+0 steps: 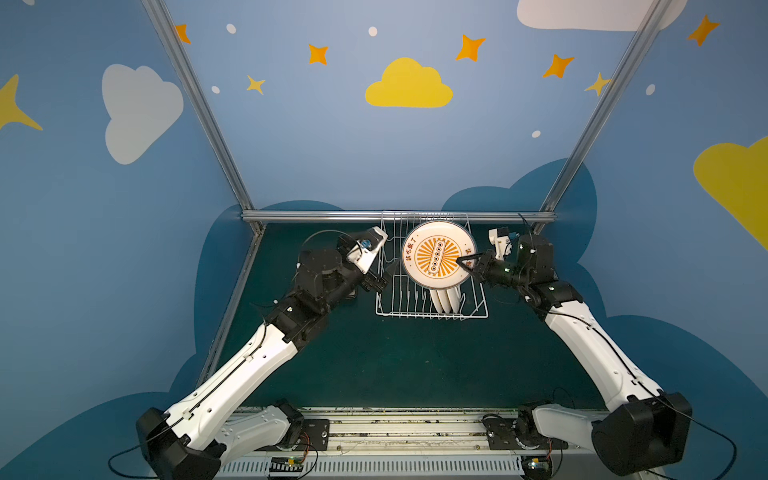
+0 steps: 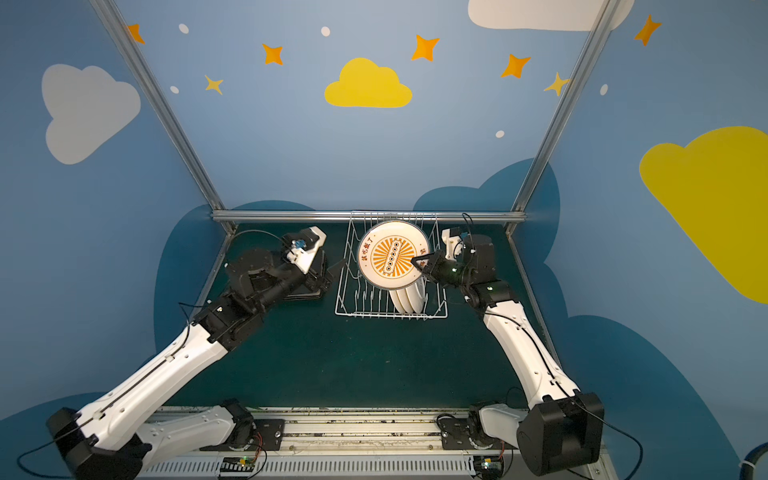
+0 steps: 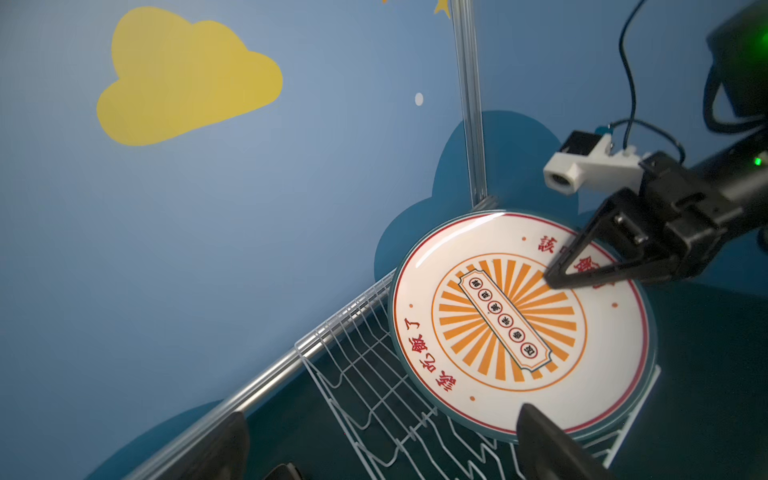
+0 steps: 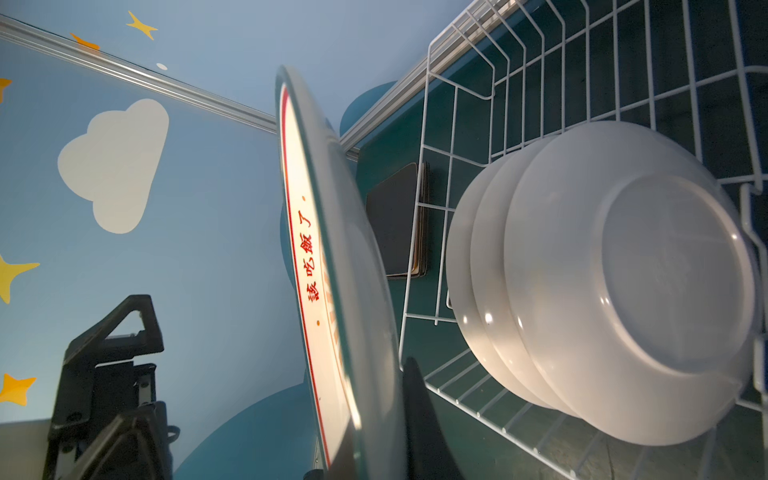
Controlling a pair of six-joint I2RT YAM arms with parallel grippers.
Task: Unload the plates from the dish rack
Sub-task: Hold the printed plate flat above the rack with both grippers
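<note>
My right gripper (image 1: 459, 261) (image 2: 413, 261) (image 3: 552, 280) is shut on the right rim of a round white plate with an orange sunburst centre (image 1: 436, 257) (image 2: 392, 255) (image 3: 498, 324) (image 4: 328, 249). It holds the plate up over the white wire dish rack (image 1: 432, 316) (image 2: 390, 316) (image 3: 353, 374), face toward the top cameras. Three white round plates (image 1: 446, 301) (image 2: 409, 301) (image 4: 602, 282) stand on edge in the rack's front right. My left gripper (image 1: 382, 277) (image 2: 328, 275) (image 3: 384, 436) is open and empty at the rack's left side.
A stack of black-backed rounded-square plates (image 4: 392, 220) lies on the green table left of the rack, mostly under my left gripper in both top views. The aluminium frame rail (image 1: 399, 216) runs just behind the rack. Blue walls close in at the back and on both sides.
</note>
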